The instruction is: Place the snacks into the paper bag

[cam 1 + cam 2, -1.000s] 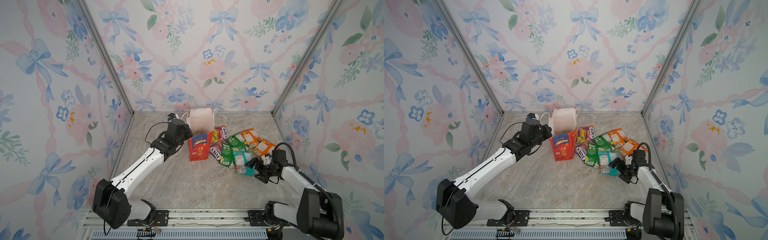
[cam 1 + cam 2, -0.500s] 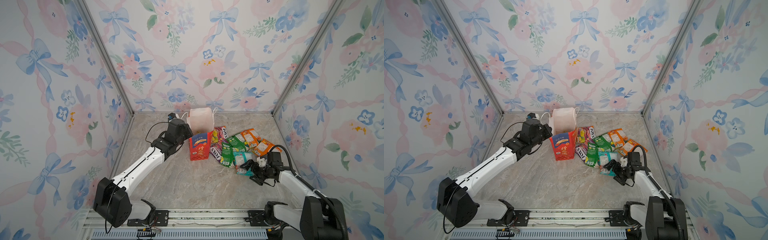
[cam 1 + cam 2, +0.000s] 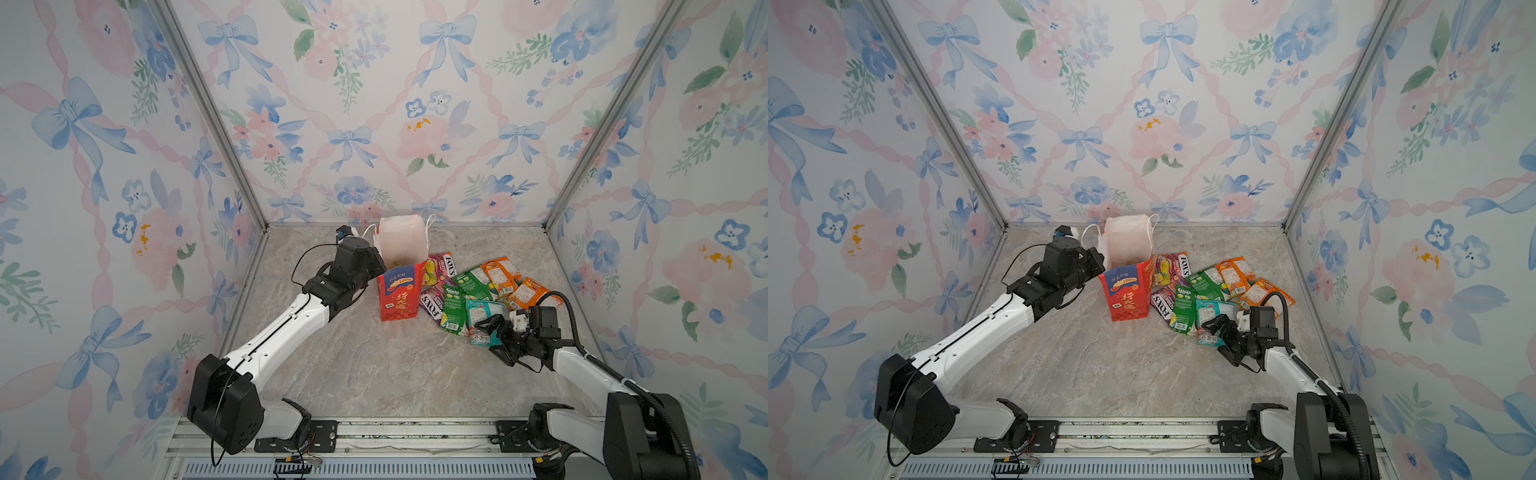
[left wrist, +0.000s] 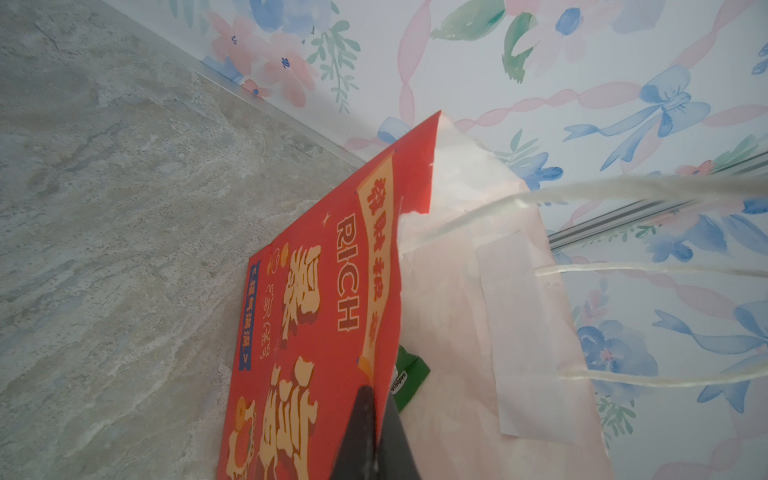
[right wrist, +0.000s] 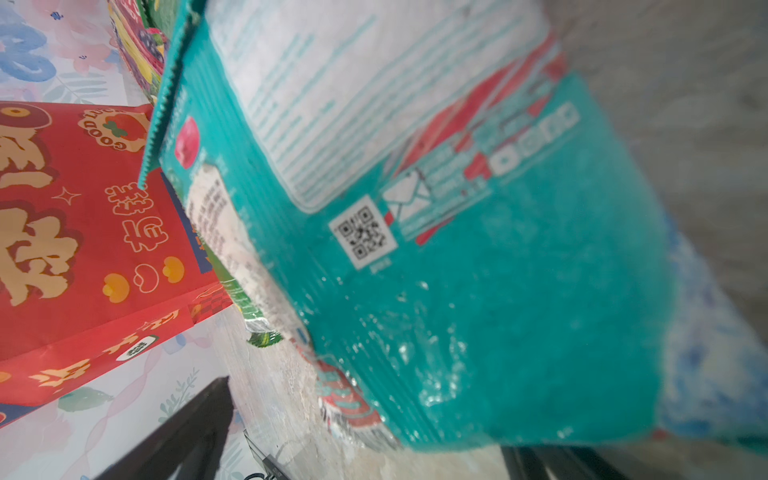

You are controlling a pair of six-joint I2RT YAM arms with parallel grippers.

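Note:
The red paper bag [image 3: 399, 291] [image 3: 1127, 297] stands upright, its white mouth open. My left gripper [image 3: 376, 266] [image 4: 376, 401] is shut on the bag's left rim, one finger outside on the red wall and one inside. A green packet [image 4: 409, 376] lies inside the bag. The other snacks lie in a heap right of the bag: purple FOX'S [image 3: 440, 266], green [image 3: 453, 307], orange [image 3: 500, 274] and a teal packet [image 3: 482, 313] [image 5: 457, 249]. My right gripper [image 3: 494, 338] [image 3: 1223, 338] [image 5: 365, 415] is open, low over the table, with the teal packet's near end between its fingers.
The bag's white cord handles [image 4: 623, 191] hang out toward the back wall. A second orange packet [image 3: 530, 293] lies close to the right wall post [image 3: 582, 158]. Bare marble table [image 3: 374, 374] stretches in front of the bag down to the front rail [image 3: 415, 428].
My right gripper has slid left along the table to the teal packet, whose end now sits between its open fingers. The left arm and the bag have stayed still.

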